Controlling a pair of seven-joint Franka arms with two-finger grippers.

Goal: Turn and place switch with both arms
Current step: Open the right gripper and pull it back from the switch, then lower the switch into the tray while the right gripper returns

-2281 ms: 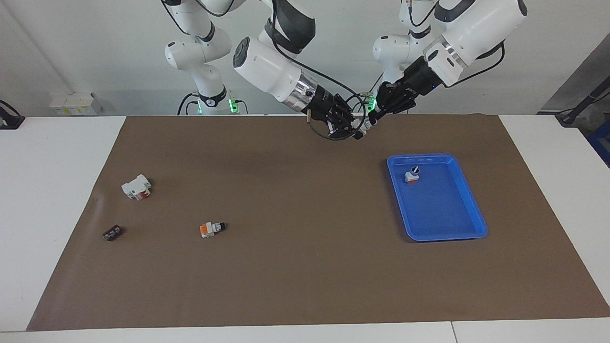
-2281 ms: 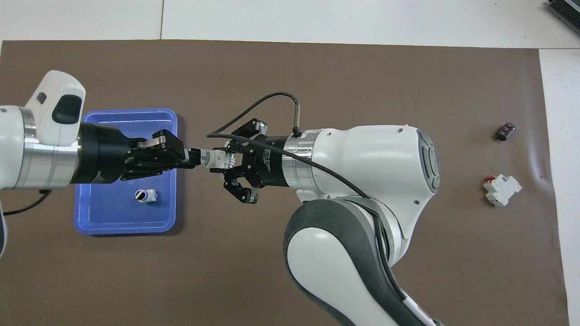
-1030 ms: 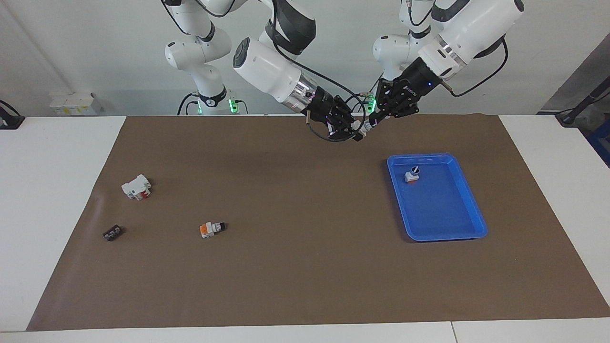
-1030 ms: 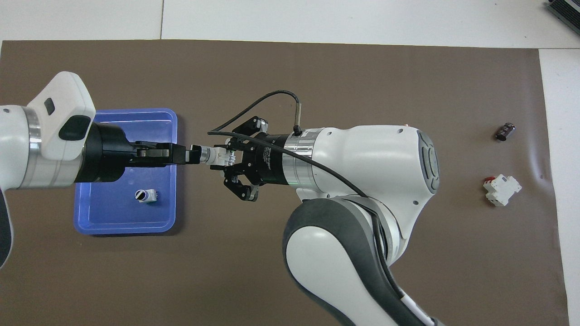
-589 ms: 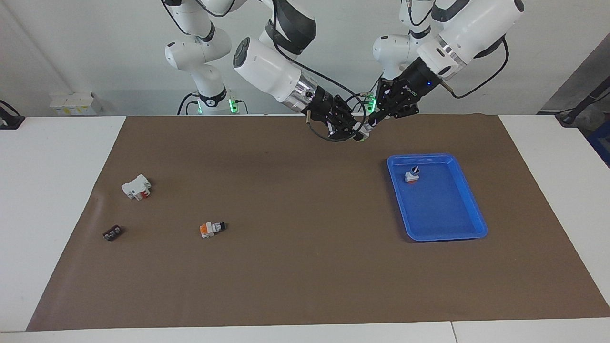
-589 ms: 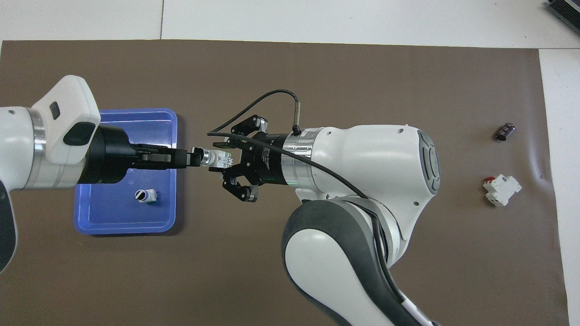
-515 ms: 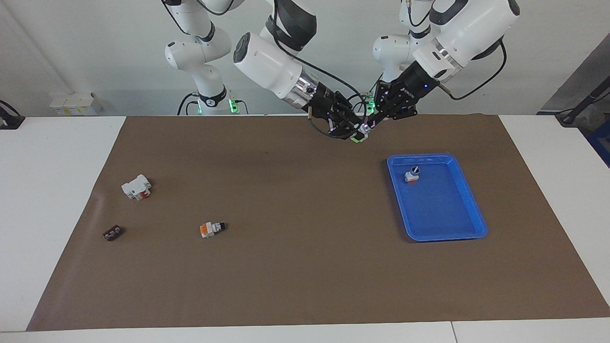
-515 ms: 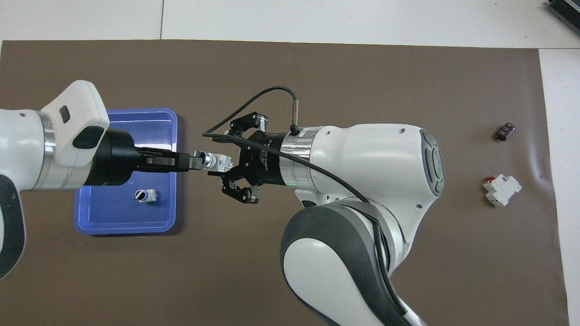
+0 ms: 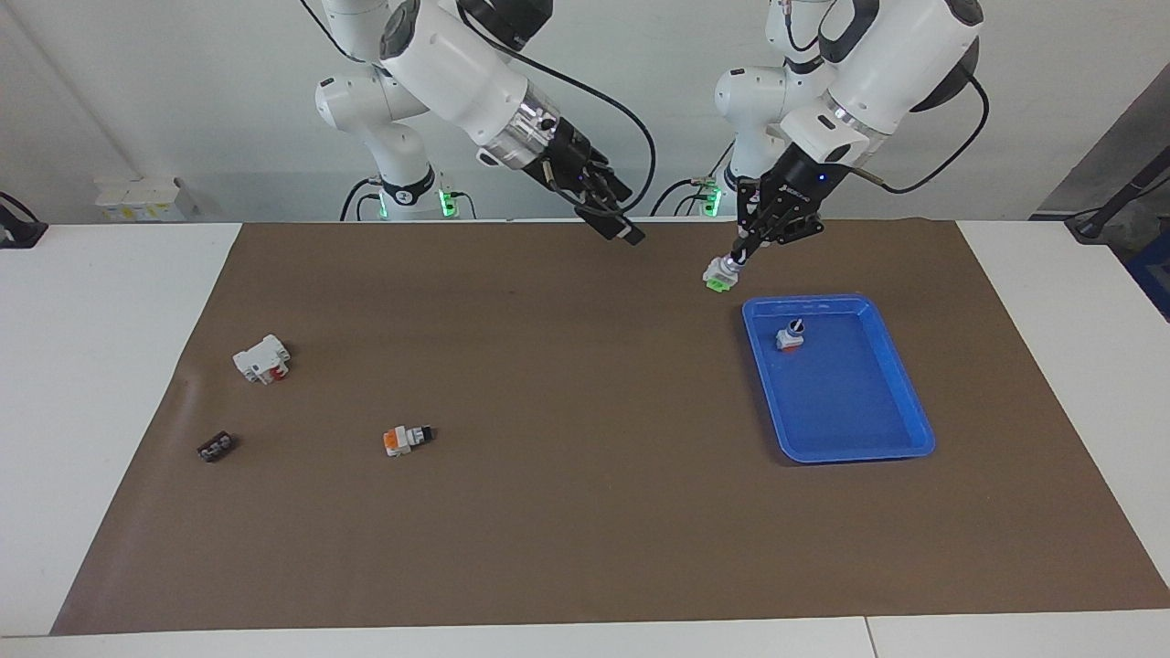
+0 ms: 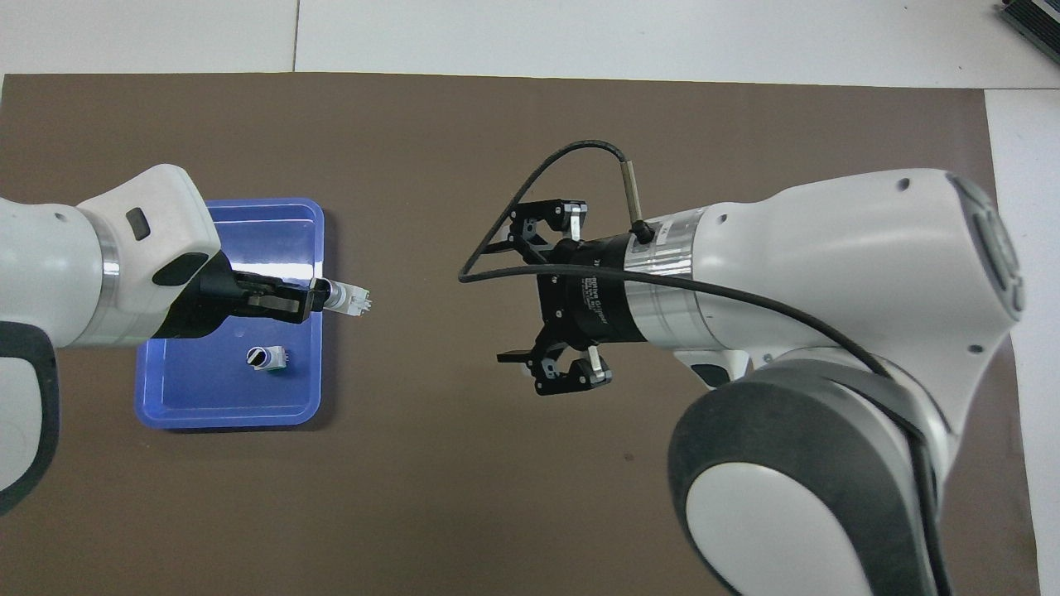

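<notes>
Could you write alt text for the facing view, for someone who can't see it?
The left gripper holds a small green-based switch in the air beside a blue tray on a brown mat. The right gripper, open and empty, hangs over the mat. Another switch stands in the tray.

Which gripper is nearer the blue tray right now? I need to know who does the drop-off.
Left. The left gripper, shut on the green-based switch, hangs just beside the blue tray. The right gripper, open, is over bare mat toward the table's middle.
</notes>
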